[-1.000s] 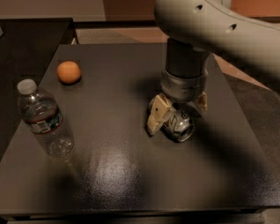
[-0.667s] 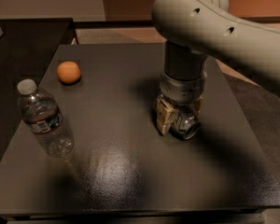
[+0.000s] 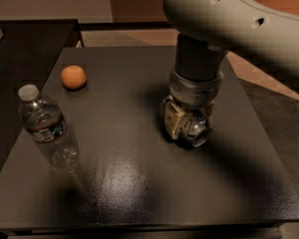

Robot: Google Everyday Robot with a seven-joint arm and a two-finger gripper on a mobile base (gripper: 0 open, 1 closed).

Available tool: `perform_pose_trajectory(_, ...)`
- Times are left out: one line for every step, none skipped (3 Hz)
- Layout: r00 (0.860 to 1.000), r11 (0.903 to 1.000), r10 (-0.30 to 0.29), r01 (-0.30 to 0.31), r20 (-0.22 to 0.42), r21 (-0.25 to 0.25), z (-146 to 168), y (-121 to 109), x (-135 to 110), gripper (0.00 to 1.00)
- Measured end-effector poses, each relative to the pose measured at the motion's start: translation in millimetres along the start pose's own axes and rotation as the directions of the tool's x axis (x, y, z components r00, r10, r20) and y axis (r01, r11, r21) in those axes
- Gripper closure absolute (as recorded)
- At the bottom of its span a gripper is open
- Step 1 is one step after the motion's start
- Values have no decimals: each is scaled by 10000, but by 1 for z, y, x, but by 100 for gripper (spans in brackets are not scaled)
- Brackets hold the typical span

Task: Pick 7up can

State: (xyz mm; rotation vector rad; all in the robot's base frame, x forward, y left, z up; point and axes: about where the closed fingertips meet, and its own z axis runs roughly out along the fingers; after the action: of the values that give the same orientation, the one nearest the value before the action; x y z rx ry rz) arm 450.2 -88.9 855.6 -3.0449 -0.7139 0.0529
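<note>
The 7up can (image 3: 200, 133) lies on its side on the dark table (image 3: 139, 183), right of centre, with its silver end facing me. My gripper (image 3: 189, 126) comes straight down on it from the large pale arm (image 3: 224, 19). Its cream fingers (image 3: 172, 121) sit against the can's sides, shut on it. The can's green bands and red spot are hidden by the gripper. The can rests on the table top.
A clear plastic water bottle (image 3: 46, 128) with a white cap stands near the table's left edge. An orange (image 3: 73, 76) sits at the back left. A darker table (image 3: 25, 49) adjoins on the left. Floor lies to the right.
The left finger, spread out to the can's left a second ago, has closed in against the can. The arm has shifted slightly. The bottle and orange have not moved.
</note>
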Motion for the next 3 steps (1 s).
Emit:
perform_pose_trajectory(9994, 10000, 19, -16, -359, 93, -22, -7, 0, 100)
perform_pose_trajectory(9968, 9998, 65, -52, -798, 166, -50, -15, 8, 100)
perform_pose_trajectory(9933, 10000, 23, -13, -1155, 83, -76, -22, 18, 100)
